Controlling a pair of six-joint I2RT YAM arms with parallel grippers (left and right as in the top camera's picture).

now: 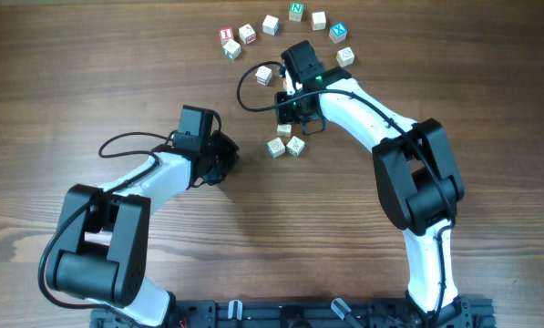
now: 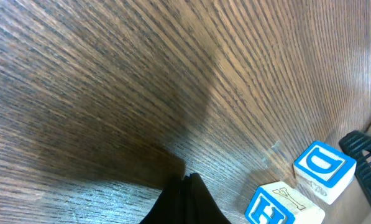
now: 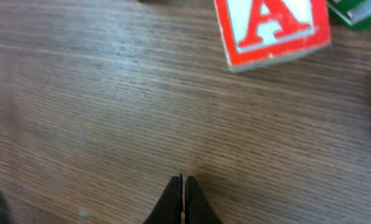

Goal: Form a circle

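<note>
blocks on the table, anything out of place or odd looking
Nothing is damaged or spilled, but the arc of blocks at the top is open below. Three stray blocks sit clustered apart, close by the right arm, and a lone block sits inside the arc.

Tabletop (image 1: 253, 237) of brown wood grain, matt, finely ridged streaks, alphabet cubes (image 1: 271, 25) of pale bare wood with painted letter faces, red A cube (image 3: 272, 28) slightly rough-edged, right arm (image 1: 363, 109) smooth glossy white plastic, right claw (image 3: 183, 186) matt black.
</note>
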